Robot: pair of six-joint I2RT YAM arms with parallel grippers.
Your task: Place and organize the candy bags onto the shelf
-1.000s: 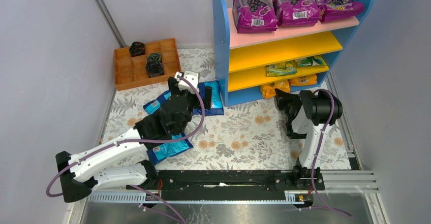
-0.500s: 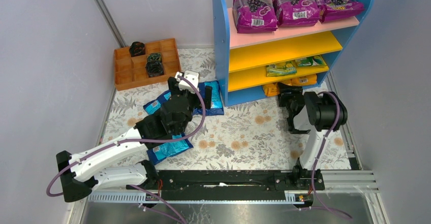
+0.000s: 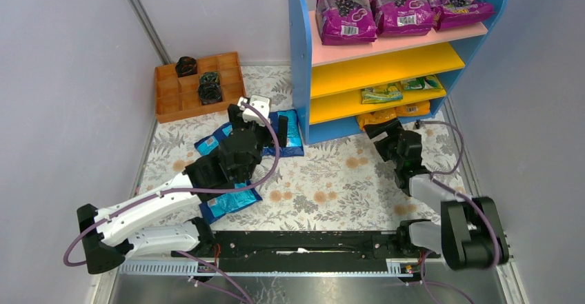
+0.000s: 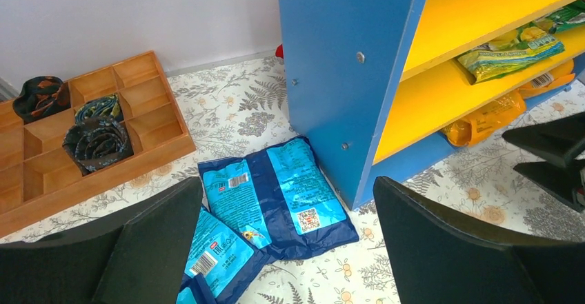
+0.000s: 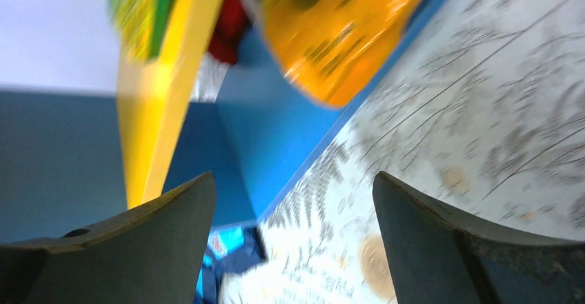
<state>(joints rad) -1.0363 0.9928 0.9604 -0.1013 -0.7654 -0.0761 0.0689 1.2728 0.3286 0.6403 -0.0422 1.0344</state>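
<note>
I log the shelf (image 3: 301, 56) as blue-sided, pink top board, yellow boards below, carrying purple grape-print bags (image 3: 400, 7), green-yellow bags (image 3: 381, 94) and orange bags (image 3: 376, 118). Left of it, blue bags (image 4: 276, 194) on a white mat (image 3: 331, 180) printed with grey ferns and orange flowers. Far left, orange tray (image 3: 165, 100); my left claw (image 4: 286, 183) black.

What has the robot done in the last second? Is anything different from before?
The right gripper opened, apparently letting go of the orange bag on the bottom board of the shelf, while the right arm rose and drew back toward its base. The left gripper stayed open above the blue bags; nothing else moved.
</note>
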